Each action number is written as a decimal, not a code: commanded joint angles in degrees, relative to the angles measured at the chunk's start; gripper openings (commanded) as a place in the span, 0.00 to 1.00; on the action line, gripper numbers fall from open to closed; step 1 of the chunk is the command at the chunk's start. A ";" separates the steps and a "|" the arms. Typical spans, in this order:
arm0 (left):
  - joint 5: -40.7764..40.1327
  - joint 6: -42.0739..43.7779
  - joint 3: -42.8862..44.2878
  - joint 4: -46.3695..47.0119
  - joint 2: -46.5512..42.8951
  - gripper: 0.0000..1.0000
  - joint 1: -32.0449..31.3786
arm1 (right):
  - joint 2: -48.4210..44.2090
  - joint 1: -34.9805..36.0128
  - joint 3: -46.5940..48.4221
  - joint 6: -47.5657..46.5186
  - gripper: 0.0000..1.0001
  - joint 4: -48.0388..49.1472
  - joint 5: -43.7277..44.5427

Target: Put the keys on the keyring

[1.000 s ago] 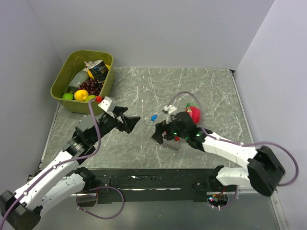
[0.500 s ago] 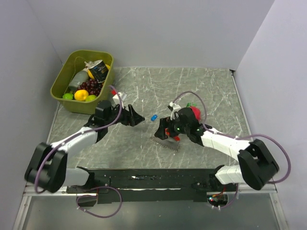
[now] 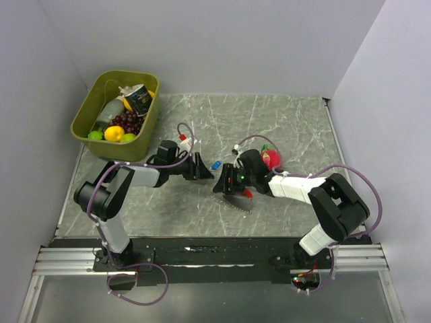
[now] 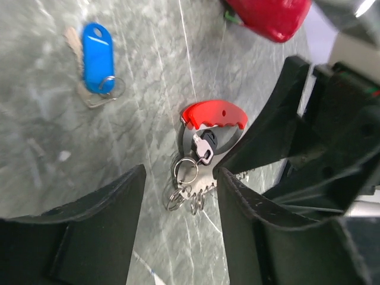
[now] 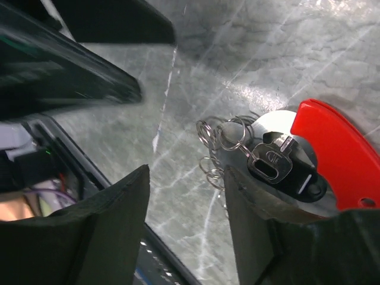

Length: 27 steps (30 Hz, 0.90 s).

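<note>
1. Centrally, the keyring (image 4: 214, 114), a red clip trailing a bunch of silvery rings and chain, lies flat on the marble table (image 3: 283, 121) near its middle. A black-headed key (image 5: 273, 161) rests inside its loop.
2. The blue-headed key (image 4: 97, 56) lies loose on the stone, apart from the clip and not joined to it. That step looks undone.
3. The right gripper (image 5: 187, 178) hangs low right over the ring bunch, jaws partway apart and grasping nothing. It is probably placed there to pin or lift the clip so the rings hold steady.
4. The left gripper (image 4: 181, 178) faces it from the opposite side, also parted and empty. The blue key sits just off its tip to one side, not between the fingers, so taking it would likely call for a small sideways shift.
5. The two grippers are almost nose to nose above the clip, which leaves little room there, and a careless closing could knock fingers together or scatter the rings.
6. A red toy fruit (image 3: 271, 159) lies just beyond the right wrist and narrows that side.
7. A green bin (image 3: 84, 111) of toy food stands well apart in the far left corner. Bare marble shows toward the far edge and the near edge for pulling back.
</note>
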 commanded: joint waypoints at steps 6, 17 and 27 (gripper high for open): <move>1.35 -1.68 1.27 7.21 5.22 0.47 -3.35 | 0.96 -0.84 -0.08 8.17 0.52 3.43 3.16; 1.35 -1.33 -3.73 8.62 4.43 0.32 -5.20 | 1.41 -1.01 -4.73 11.34 0.46 6.68 2.45; 2.75 -3.35 -8.13 13.63 4.26 0.15 -6.34 | 1.75 -1.19 -7.81 13.80 0.41 11.60 4.65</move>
